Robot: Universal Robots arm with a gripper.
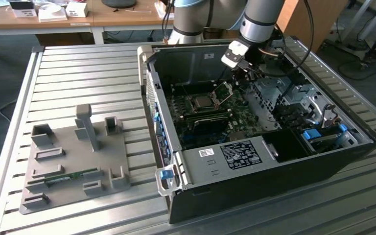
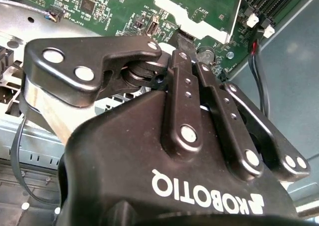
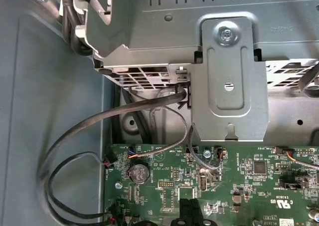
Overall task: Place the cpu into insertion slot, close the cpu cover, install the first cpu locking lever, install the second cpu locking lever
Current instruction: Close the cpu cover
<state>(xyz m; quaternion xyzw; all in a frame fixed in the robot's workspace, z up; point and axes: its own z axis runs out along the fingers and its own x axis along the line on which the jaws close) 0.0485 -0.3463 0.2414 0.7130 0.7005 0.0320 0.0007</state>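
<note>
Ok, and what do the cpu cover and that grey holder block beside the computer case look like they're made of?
The cpu cover looks like thin stamped sheet metal with a bare silvery finish. In the second wrist view it reflects light pale and has crisp cut edges. The grey holder block looks like matte plastic, possibly moulded or printed. It is an even dull grey with no glints and has chunky posts.

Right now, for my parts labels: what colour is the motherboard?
The motherboard is green, best seen in the first wrist view.
</note>
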